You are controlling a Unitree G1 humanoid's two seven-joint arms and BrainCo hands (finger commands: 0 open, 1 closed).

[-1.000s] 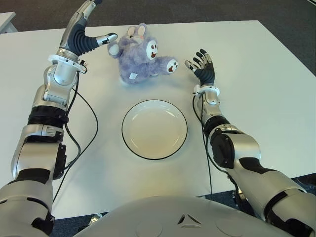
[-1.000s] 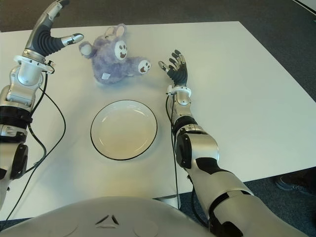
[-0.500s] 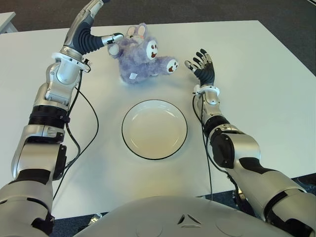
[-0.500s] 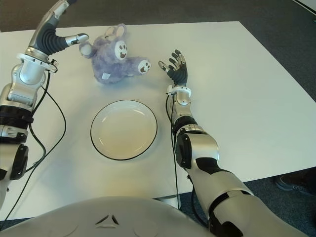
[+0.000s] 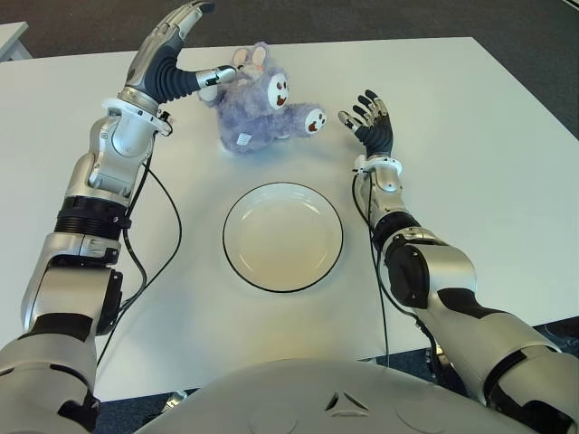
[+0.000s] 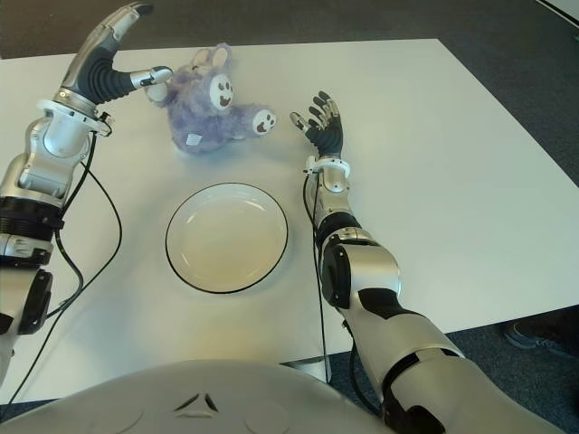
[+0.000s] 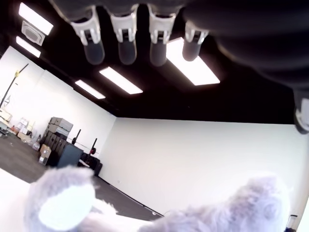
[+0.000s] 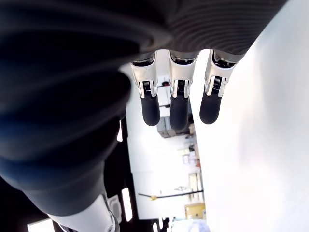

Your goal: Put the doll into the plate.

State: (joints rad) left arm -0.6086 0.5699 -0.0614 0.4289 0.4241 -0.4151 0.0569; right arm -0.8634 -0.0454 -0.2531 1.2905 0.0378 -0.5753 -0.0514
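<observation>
A purple plush doll [image 5: 258, 108] lies on the white table [image 5: 470, 154], just beyond the round white plate [image 5: 283, 236] with a dark rim. My left hand [image 5: 185, 54] is open at the doll's left side, thumb above its raised arm, fingers spread above. In the left wrist view the doll's fur [image 7: 231, 212] fills the lower part under straight fingers [image 7: 125, 36]. My right hand [image 5: 369, 119] is open, fingers spread, a short way right of the doll's foot and not touching it.
A black cable [image 5: 158, 244] hangs from my left forearm over the table to the left of the plate. The table's far edge [image 5: 362, 40] runs just behind the doll, with dark floor beyond.
My left hand has moved right and nearer, until its thumb is over the doll's raised arm. The right hand, doll and plate have not moved.
</observation>
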